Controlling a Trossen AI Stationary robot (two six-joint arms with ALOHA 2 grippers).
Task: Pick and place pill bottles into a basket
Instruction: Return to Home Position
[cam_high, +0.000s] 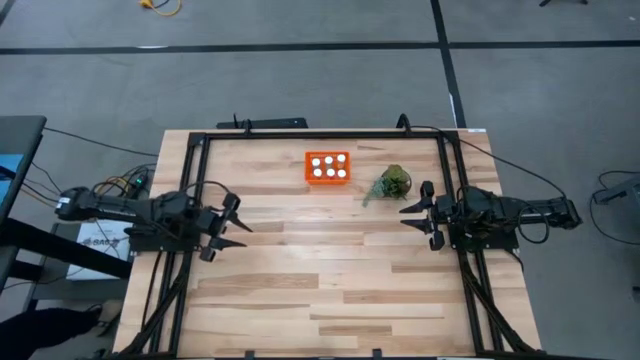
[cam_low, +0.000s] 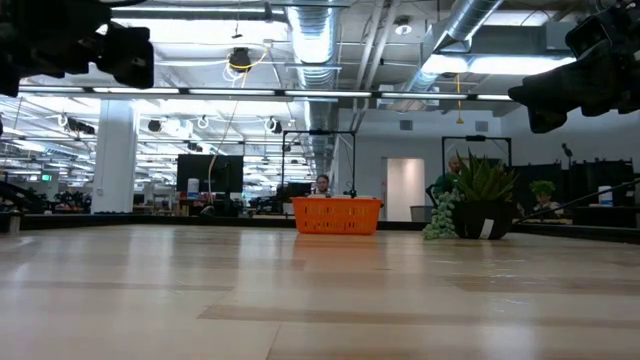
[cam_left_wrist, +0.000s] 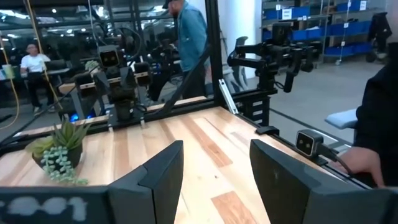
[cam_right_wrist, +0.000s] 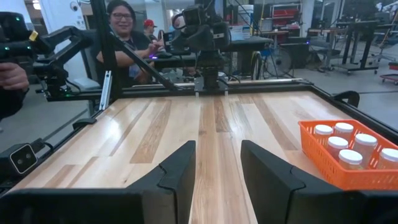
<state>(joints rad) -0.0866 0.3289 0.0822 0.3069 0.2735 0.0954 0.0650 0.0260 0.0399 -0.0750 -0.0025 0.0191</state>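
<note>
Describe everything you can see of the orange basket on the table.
The basket is a small, bright orange, rectangular plastic bin with latticed walls, upright on the wooden table near its far edge. Six white-capped pill bottles stand inside in two rows of three. A green plant sits apart to its right. Nothing else touches it.

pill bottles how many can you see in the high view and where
6. All six pill bottles stand in the orange basket, in two rows of three. None shows loose on the table, and none looks hidden.
</note>
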